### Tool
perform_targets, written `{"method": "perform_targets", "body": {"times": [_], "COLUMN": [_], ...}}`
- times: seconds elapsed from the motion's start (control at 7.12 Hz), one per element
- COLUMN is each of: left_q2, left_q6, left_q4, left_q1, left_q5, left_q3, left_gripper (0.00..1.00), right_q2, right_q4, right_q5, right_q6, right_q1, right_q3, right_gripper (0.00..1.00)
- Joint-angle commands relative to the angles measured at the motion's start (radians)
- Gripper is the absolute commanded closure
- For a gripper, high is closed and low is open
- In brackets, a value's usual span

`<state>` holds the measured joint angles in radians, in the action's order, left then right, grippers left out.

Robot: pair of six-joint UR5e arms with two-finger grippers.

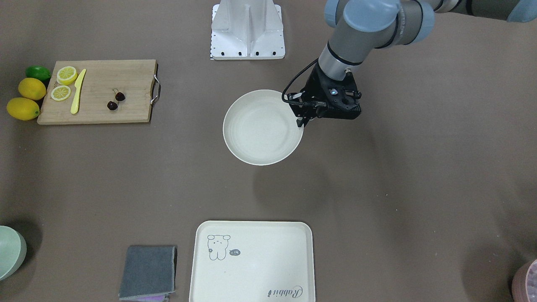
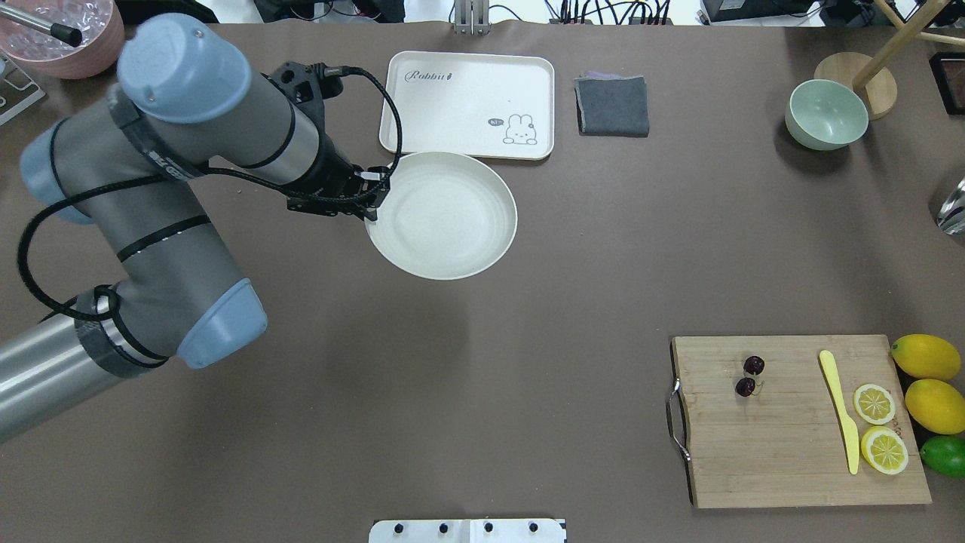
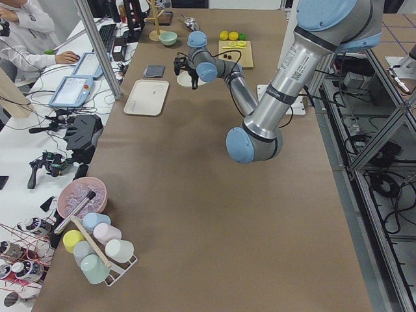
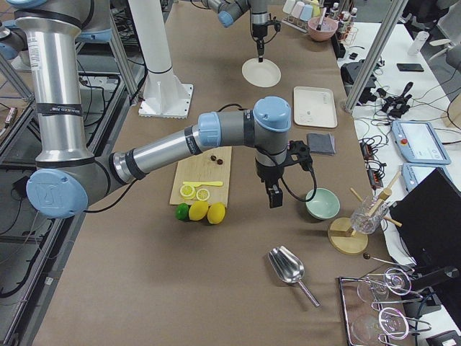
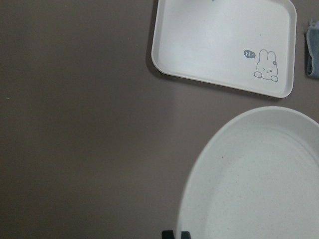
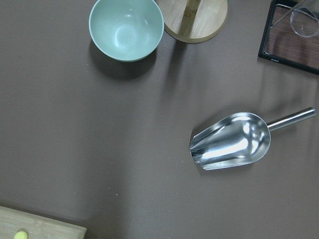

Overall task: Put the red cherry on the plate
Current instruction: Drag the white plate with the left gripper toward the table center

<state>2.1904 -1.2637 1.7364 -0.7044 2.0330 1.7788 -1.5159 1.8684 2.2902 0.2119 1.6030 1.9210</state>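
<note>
The red cherry [image 1: 116, 100] [image 2: 750, 375], a dark maroon pair, lies on the wooden cutting board [image 1: 126, 113], with no gripper near it. The round cream plate [image 1: 260, 130] [image 2: 445, 219] [image 5: 259, 184] hangs a little above the table, casting a faint shadow. My left gripper [image 1: 303, 121] [image 2: 375, 211] [image 5: 175, 234] is shut on its rim at the edge nearest my left arm. My right gripper [image 4: 274, 200] hovers over bare table between the board and the green bowl; I cannot tell whether it is open or shut.
On the board lie a yellow knife [image 2: 840, 411] and two lemon slices [image 2: 878, 426]; lemons [image 2: 931, 381] and a lime sit beside it. The rabbit tray [image 2: 467, 98], grey cloth [image 2: 612, 105], green bowl [image 2: 825, 113] and metal scoop [image 6: 232, 142] stand around.
</note>
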Motion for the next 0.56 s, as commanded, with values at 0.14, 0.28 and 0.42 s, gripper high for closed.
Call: {"method": "perform_targets", "body": {"times": [0.14,0.28,0.42], "left_q2": [-0.004,-0.008,-0.038], "left_q6": [-0.043,-0.040,-0.040], "left_q4": [0.271,0.337,0.418], "left_q1": [0.052,0.062,0.091], "left_q5": [-0.051,-0.071,-0.097], "left_q3": [-0.168,-0.214,-0.248], "left_gripper": [1.00,1.00,1.00], "right_q2": [-0.003,-0.003,-0.001], "right_q4": [0.000,0.000,0.000], "right_q5": [0.000,-0.001,-0.001], "right_q6": [0.000,0.000,0.000], "right_q1": [0.000,0.000,0.000], "right_q3": [0.000,0.000,-0.002], "right_gripper": [0.00,0.00,0.00]}}
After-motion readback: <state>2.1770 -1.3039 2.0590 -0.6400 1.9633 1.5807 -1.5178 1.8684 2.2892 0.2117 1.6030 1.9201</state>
